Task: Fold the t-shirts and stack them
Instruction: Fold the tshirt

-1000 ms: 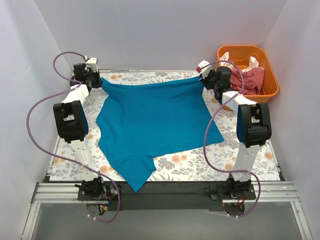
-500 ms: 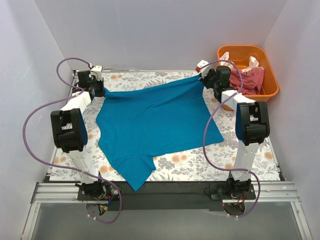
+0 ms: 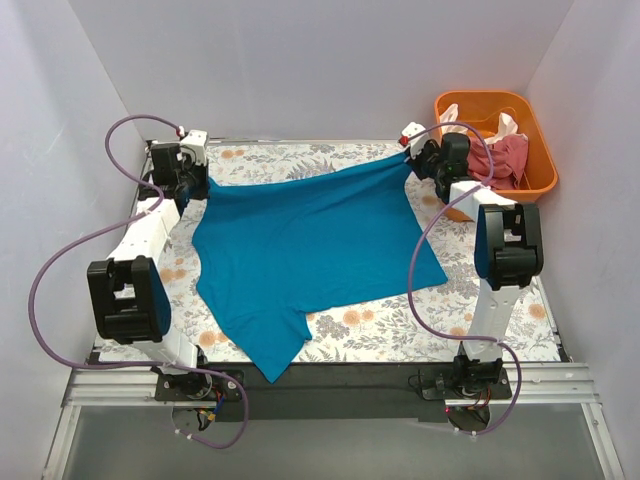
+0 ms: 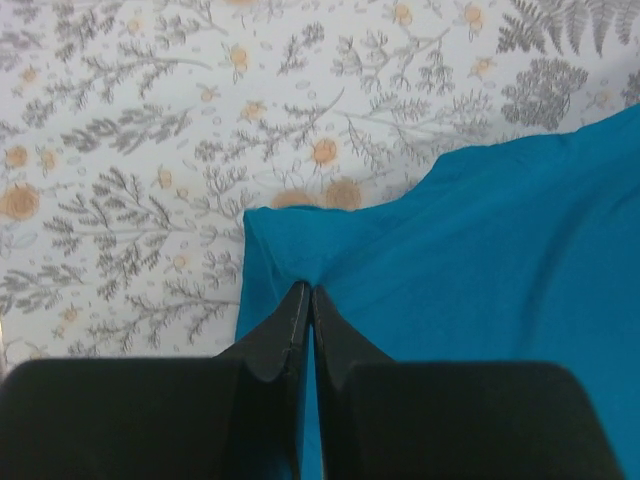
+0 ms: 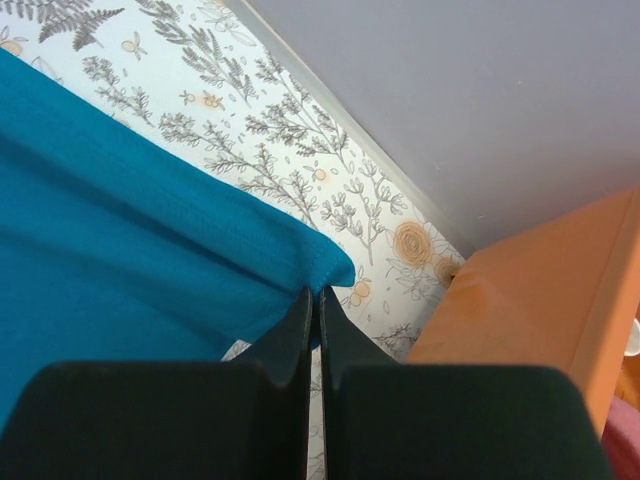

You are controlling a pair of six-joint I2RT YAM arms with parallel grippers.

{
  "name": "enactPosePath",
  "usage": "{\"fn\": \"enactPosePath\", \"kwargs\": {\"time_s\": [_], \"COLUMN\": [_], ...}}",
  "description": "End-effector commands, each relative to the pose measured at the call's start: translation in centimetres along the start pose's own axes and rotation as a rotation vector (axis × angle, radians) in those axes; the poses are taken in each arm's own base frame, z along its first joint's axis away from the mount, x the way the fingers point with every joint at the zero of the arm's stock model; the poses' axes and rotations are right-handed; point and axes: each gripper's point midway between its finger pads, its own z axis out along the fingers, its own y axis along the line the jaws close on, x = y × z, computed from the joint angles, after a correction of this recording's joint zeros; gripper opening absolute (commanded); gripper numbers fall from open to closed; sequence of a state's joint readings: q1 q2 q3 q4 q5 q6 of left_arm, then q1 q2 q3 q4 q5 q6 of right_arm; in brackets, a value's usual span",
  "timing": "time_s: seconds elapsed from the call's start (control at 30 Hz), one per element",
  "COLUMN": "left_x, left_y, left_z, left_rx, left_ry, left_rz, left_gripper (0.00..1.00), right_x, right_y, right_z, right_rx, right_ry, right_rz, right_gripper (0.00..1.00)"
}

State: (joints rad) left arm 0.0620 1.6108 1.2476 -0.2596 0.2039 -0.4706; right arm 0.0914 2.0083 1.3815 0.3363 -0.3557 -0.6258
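Observation:
The teal-blue t-shirt (image 3: 310, 250) lies spread over the floral table, one sleeve pointing to the near edge. My left gripper (image 3: 196, 184) is shut on the shirt's far left corner; in the left wrist view the closed fingertips (image 4: 306, 292) pinch the teal cloth (image 4: 480, 260). My right gripper (image 3: 412, 160) is shut on the far right corner, which it holds raised; in the right wrist view its tips (image 5: 318, 292) clamp the hemmed corner (image 5: 300, 255). The pink-red t-shirt (image 3: 505, 160) and the cream-white t-shirt (image 3: 508, 124) lie crumpled in the orange tub.
The orange plastic tub (image 3: 540, 180) stands at the far right, just beside the right gripper, and shows in the right wrist view (image 5: 530, 320). Grey walls enclose the table on three sides. Purple cables loop from both arms.
The left arm has stretched forward and risen, and its gripper has shifted slightly right with the corner. The right gripper has stayed in place. The far edge now slopes up to the right.

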Motion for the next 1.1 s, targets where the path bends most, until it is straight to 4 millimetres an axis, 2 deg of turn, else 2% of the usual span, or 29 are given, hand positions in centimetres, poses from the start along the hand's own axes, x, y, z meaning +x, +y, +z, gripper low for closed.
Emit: {"fn": "enactPosePath", "kwargs": {"time_s": [0.0,0.07,0.13,0.17,0.23,0.3,0.33,0.4,0.53,0.57,0.77,0.8,0.87,0.9,0.93,1.0,1.03,1.07], "left_x": [1.2,1.4,2.9,2.7,4.3,4.7,6.1,6.6,8.8,9.5,13.2,13.9,14.0,13.9,13.7,12.3,11.8,11.7], "left_y": [-0.2,-0.5,-0.9,-1.2,-1.7,-2.1,-2.5,-3.0,-3.5,-4.7,-6.1,-6.3,-6.8,-7.0,-7.3,-7.3,-7.0,-6.7], "left_z": [-2.9,-4.1,-4.6,-5.3,-5.9,-6.8,-7.0,-7.4,-7.3,-7.0,-6.8,-7.1,-7.5,-7.8,-8.0,-8.4,-8.4,-8.1], "left_rx": [-0.032,-0.033,-0.028,-0.022,-0.012,-0.003,0.005,0.021,0.028,0.053,0.098,0.113,0.148,0.155,0.175,0.179,0.174,0.174], "left_ry": [0.041,0.036,0.069,0.061,0.099,0.098,0.129,0.135,0.191,0.208,0.325,0.343,0.338,0.341,0.336,0.309,0.302,0.311], "left_rz": [-0.007,-0.004,-0.008,-0.002,0.018,0.04,0.042,0.064,0.088,0.108,0.114,0.123,0.142,0.142,0.14,0.123,0.1,0.076], "left_gripper": [0.0,0.0,0.0,0.0,0.0,0.0,0.0,0.0,0.0,0.0,0.0,0.07,0.25,0.28,0.32,0.42,0.44,0.45], "right_x": [-2.2,-1.8,-1.6,-1.2,-1.0,-0.6,-0.5,0.2,1.5,2.0,4.3,4.6,5.1,5.5,5.5,5.3,4.8,4.5], "right_y": [-0.8,-0.2,0.2,0.5,0.7,1.2,1.4,2.0,2.9,3.0,4.4,4.5,4.4,4.5,4.1,3.6,3.4,3.5], "right_z": [-2.0,-2.4,-2.7,-2.8,-3.0,-3.2,-3.3,-3.4,-3.3,-3.2,-3.9,-4.0,-4.1,-4.4,-4.6,-5.0,-5.4,-5.9], "right_rx": [-0.012,-0.036,-0.051,-0.063,-0.075,-0.094,-0.103,-0.13,-0.17,-0.173,-0.231,-0.235,-0.237,-0.247,-0.236,-0.227,-0.227,-0.245], "right_ry": [-0.051,-0.046,-0.041,-0.033,-0.029,-0.019,-0.019,0.001,0.038,0.049,0.123,0.132,0.169,0.194,0.218,0.243,0.242,0.255], "right_rz": [-0.026,-0.031,-0.038,-0.033,-0.041,-0.041,-0.051,-0.051,-0.064,-0.075,-0.104,-0.11,-0.102,-0.092,-0.09,-0.084,-0.084,-0.074], "right_gripper": [0.01,0.01,0.01,0.01,0.01,0.01,0.01,0.01,0.01,0.01,0.01,0.01,0.11,0.15,0.25,0.32,0.46,0.54]}}
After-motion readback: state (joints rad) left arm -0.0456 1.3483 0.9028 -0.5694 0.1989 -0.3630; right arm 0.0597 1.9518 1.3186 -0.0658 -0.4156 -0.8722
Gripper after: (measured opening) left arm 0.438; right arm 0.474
